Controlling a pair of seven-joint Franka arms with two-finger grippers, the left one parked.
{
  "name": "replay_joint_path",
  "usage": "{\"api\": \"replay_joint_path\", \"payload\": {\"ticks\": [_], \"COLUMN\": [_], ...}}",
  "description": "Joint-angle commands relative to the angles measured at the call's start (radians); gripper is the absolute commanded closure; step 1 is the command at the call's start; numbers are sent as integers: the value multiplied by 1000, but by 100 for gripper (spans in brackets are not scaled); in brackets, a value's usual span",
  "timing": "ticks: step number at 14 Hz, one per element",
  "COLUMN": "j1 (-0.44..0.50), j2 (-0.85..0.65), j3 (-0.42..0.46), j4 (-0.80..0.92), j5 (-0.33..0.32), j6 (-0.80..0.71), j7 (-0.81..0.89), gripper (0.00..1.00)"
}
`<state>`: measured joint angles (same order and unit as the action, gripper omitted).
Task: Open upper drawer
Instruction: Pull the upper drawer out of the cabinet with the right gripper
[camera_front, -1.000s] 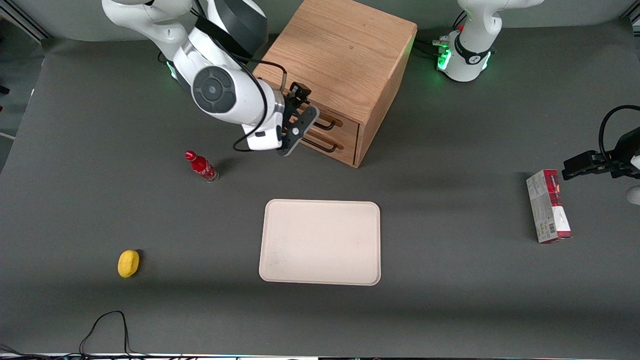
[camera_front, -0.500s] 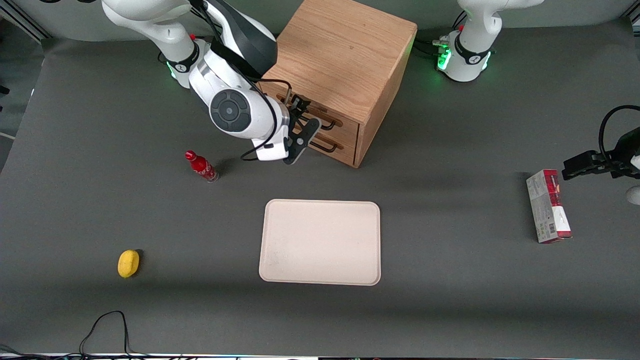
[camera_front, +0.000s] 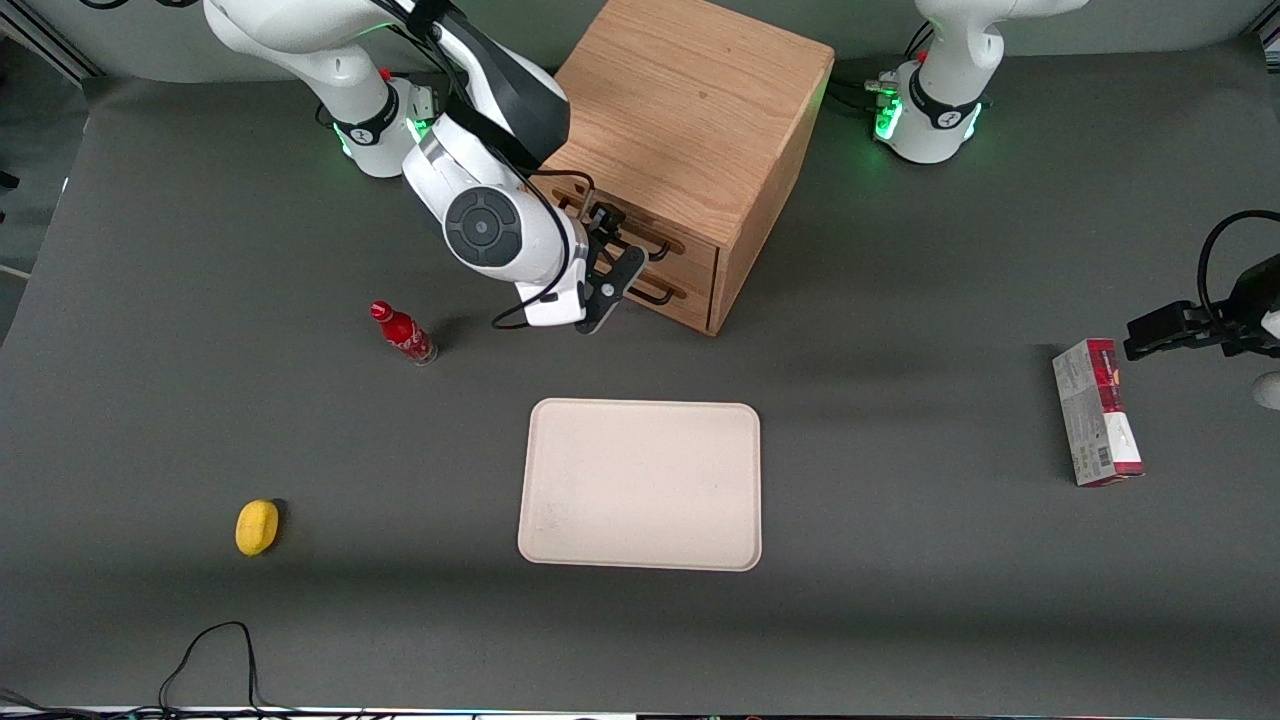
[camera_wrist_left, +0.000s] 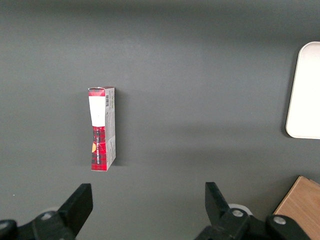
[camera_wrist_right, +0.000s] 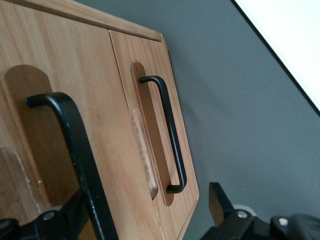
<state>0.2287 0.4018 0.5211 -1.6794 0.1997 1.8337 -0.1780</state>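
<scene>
Desk (camera_front: 900, 620): dark grey mat, carries everything listed.

Cabinet (camera_front: 690, 110): light oak box standing on the desk, farther from the front camera than the tray, turned at an angle; two drawer fronts stacked on one face.

Tray (camera_front: 640, 485): cream, rectangular, flat on the desk, nearer the front camera than the cabinet.

Upper drawer (camera_front: 690, 240): upper of the two fronts, flush with the cabinet face, not pulled out. Its black bar handle (camera_wrist_right: 75, 150) sits in a recessed slot. Lower drawer (camera_front: 685, 300) is also shut, its own black handle (camera_wrist_right: 167, 132) visible in the wrist view.

Gripper (camera_front: 612, 262): directly in front of the drawer fronts at handle height. Fingers spread apart, nothing clamped; in the wrist view the upper handle bar lies between the two fingers, close to one (camera_wrist_right: 220, 202) of them only by perspective, contact not discernible.

Carton (camera_front: 1095, 412): red and white, lying flat toward the parked arm's end.

Bottle (camera_front: 403, 333): small, red, toward the working arm's end.

Yellow object (camera_front: 257, 527): small, rounded, near the front camera.
</scene>
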Motion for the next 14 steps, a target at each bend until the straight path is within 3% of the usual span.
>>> {"api": "replay_joint_path", "payload": {"ticks": [1, 6, 8, 11, 14], "j1": [-3, -37, -37, -38, -38], "j2": [18, 69, 91, 127, 166], "j3": [-1, -26, -81, -127, -182], "j4": [15, 128, 176, 237, 312], "j5": [-65, -105, -106, -201, -212], "j6": [29, 21, 21, 21, 21], "j7": [-20, -103, -145, -153, -155], "gripper": [0, 0, 0, 0, 0]}}
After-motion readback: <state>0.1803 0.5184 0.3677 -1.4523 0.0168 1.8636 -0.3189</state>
